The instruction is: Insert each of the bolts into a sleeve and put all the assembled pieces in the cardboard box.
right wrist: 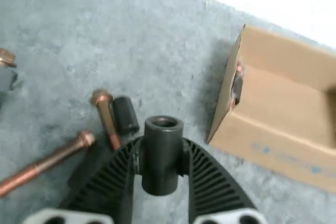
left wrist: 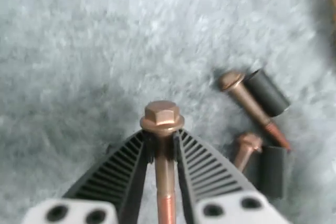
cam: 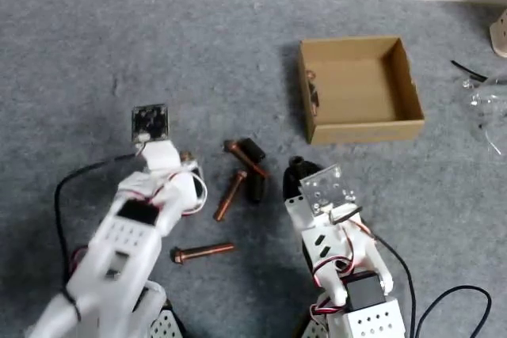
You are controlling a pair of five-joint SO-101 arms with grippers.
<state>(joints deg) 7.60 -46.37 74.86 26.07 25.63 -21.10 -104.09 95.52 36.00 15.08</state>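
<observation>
On the grey mat I have both arms stretched forward from the near edge, side by side, wrists low. The left arm leans in towards the middle of the mat. Its left gripper is clenched on a copper bolt: the shank is pinched between the ribbed pads and the hex head sticks out just past the tips.

The right arm points up the mat, and the right gripper grasps a black sleeve around its body, open bore facing out beyond the tips. The cardboard box sits ahead of that gripper and a little to its right, apart from it. One assembled piece lies inside against the left wall as I see it from the high view.

Between the two grippers a second bolt lies slantwise just beside a loose sleeve. A third bolt lies next to another sleeve. A fourth bolt lies alone, closer to the arm bases, between the two arms
</observation>
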